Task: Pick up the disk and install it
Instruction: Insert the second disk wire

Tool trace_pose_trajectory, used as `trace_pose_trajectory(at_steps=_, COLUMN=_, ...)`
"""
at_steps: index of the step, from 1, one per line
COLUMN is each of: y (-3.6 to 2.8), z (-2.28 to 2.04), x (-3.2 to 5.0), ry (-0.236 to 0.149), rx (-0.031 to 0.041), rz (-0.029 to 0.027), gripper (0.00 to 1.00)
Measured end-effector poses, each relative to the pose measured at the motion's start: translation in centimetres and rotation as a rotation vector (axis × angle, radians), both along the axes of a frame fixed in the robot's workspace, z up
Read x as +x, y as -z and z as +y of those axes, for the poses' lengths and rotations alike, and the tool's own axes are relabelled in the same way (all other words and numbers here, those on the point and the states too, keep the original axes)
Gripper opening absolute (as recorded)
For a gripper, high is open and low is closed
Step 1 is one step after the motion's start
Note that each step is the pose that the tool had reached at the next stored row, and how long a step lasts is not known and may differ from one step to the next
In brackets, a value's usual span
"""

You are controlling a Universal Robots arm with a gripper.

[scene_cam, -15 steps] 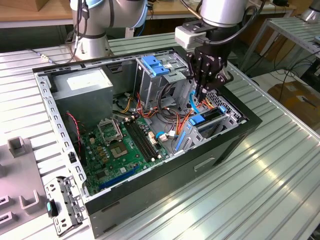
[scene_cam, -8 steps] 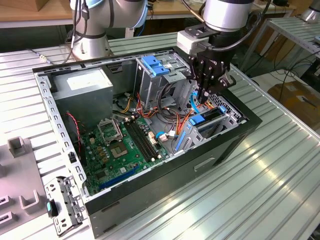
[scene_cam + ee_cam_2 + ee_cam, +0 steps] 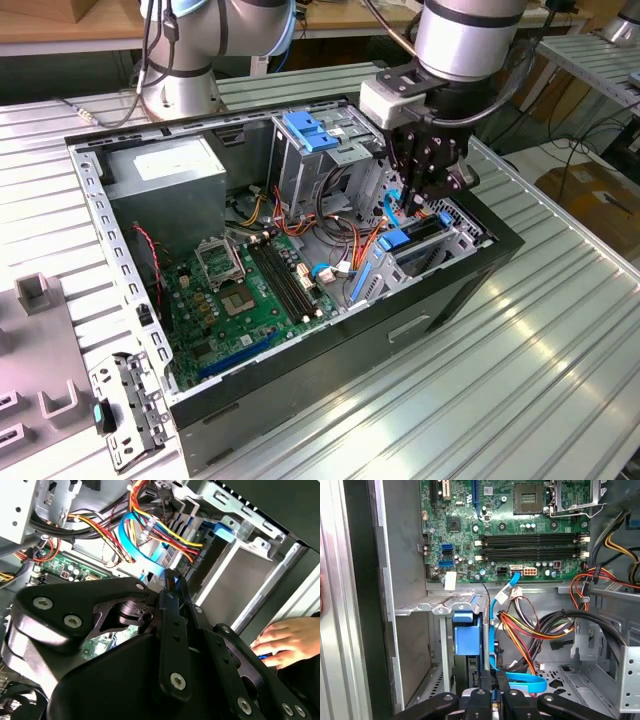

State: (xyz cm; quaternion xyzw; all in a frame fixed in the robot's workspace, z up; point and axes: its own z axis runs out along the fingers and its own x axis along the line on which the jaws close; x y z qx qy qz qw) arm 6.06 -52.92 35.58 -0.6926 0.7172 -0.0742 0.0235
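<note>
Here the claw (image 3: 428, 186) hangs just above the seated disk (image 3: 408, 243).

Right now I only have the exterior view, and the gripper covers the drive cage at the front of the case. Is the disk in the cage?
Observer: It looks so. In the first wrist view the disk sits in the bay, with its blue end just under the cage's metal ledge and a blue data cable running beside it.
Operator: Is anything near the arm that I should know about?
Observer: Not close by. In the second wrist view a person's hand is out past the case, across a strip of table, well away from the gripper.
</note>
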Motion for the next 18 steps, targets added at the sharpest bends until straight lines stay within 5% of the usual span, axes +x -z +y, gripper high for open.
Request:
trace_pose_trajectory(at_steps=4, y=0.18, z=-0.7, x=-0.02, ry=0.0, rx=0.0024, rz=-0.002, gripper=0.16)
trace_pose_trajectory(at_steps=18, y=0.66, z=-1.12, x=0.29, ry=0.0, rx=0.0024, rz=-0.0046, gripper=0.16)
